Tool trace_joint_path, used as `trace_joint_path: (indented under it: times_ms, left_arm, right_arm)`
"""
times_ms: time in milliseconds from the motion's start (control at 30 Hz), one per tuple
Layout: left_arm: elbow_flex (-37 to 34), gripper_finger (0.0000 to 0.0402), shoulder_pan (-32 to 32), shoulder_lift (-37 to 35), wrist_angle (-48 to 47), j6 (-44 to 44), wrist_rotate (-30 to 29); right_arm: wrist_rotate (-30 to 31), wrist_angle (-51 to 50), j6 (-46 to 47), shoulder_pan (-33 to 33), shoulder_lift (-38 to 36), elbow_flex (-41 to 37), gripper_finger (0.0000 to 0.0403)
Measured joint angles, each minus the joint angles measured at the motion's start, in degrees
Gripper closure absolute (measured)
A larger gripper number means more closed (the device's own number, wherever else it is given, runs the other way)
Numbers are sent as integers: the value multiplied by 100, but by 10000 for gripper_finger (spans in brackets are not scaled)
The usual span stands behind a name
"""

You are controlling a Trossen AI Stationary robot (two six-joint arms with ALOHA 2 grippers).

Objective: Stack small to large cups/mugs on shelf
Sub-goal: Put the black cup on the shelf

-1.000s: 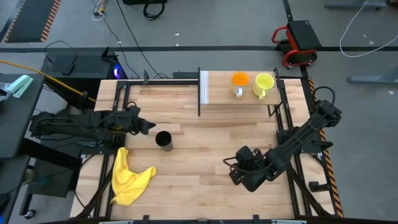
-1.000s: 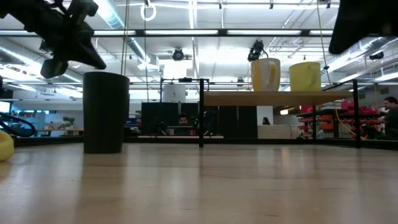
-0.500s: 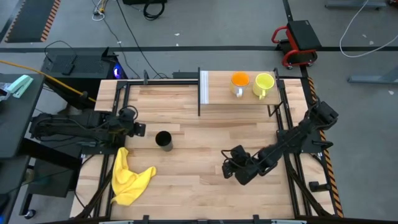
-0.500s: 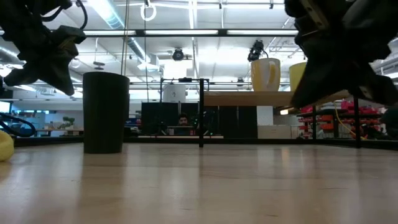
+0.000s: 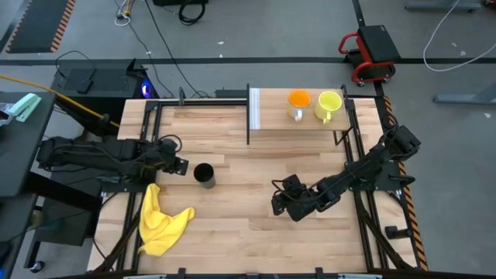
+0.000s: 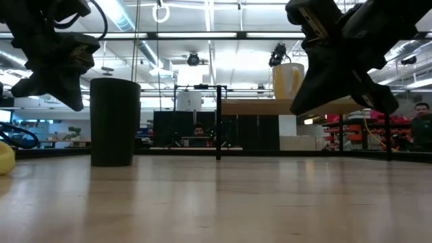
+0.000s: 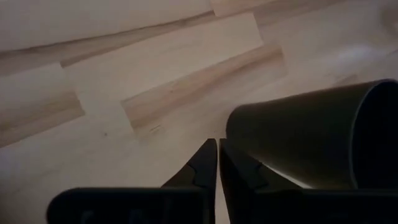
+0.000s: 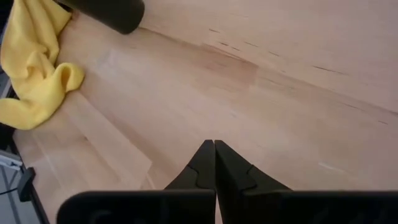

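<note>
2 arms low, jaws closed

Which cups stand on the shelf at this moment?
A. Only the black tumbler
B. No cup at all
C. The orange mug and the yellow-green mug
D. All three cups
C: in the high view the orange mug and the yellow-green mug stand side by side on the shelf, while the black tumbler stands on the table, beside the left gripper.
</note>
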Motion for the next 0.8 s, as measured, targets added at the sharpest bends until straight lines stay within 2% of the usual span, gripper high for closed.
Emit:
trace_joint_path:
  times_ms: [267,500,667,800]
  left_arm:
    - [1,391,0,449,927,259,434]
    - [1,374,-14,522,642,845,462]
    - [-1,388,-291,522,783,1579,494]
    - [-140,394,-611,453,894,1644,206]
  right_arm:
    - [-16,43,-252,-40,0,2,401]
    - [-17,33,-444,-29,0,2,401]
    - [21,18,-691,-29,-6,-64,401]
    - [31,32,-603,0,-6,-219,401]
